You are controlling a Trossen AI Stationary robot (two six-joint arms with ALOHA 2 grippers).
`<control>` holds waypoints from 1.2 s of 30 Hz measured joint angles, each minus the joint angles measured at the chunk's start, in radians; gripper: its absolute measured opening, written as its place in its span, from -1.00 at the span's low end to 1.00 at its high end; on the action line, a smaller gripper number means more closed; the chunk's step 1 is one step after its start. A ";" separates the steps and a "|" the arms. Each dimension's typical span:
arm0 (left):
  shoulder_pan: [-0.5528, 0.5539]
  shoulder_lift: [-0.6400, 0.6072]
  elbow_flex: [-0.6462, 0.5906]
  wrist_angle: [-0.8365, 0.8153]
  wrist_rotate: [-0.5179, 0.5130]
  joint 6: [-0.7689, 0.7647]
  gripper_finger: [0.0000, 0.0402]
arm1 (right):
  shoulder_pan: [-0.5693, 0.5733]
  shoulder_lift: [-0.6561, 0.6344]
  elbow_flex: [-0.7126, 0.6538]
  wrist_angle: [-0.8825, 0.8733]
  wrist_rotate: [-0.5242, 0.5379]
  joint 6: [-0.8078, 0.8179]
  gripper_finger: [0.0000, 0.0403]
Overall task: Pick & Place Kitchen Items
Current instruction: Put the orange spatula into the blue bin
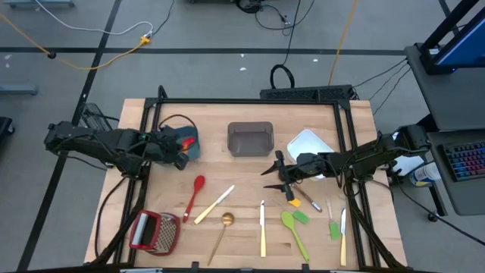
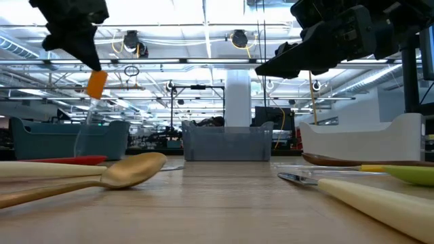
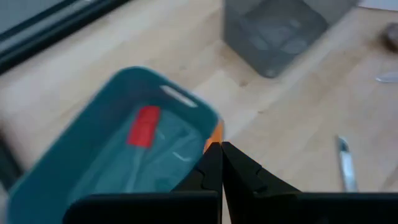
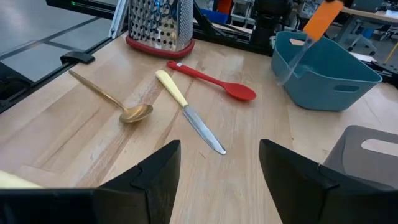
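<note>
My left gripper [image 1: 179, 158] is at the teal bin [image 1: 187, 144], shut on an orange-headed spatula [image 2: 95, 84] whose clear handle [image 4: 297, 57] hangs down by the bin's rim. A red item [image 3: 144, 124] lies in the bin. My right gripper [image 1: 271, 179] is open and empty, above the table's middle. A red spoon [image 1: 195, 196], a cream-handled knife [image 1: 214, 205], a gold spoon [image 1: 223, 226], another knife [image 1: 263, 227], green spatulas [image 1: 294, 230] and a wooden spoon [image 1: 307, 199] lie flat on the table. My left gripper pinches the spatula's orange head [image 3: 215, 133] between its two shut fingers, which point down from above. The spatula is lifted, head up, and its clear handle hangs tilted below the fingers. I cannot tell whether its lower end touches the bin.
A grey bin [image 1: 250, 139] and a white bin [image 1: 309, 144] stand at the table's far side. A red-framed metal grater [image 1: 155, 231] lies at the near left. A small green utensil [image 1: 333, 227] and a knife [image 1: 342, 239] lie near the right frame rail.
</note>
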 joint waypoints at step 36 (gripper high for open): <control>0.216 0.446 0.254 -0.434 0.002 0.164 -1.00 | 0.000 0.000 0.000 -0.002 -0.003 0.000 0.05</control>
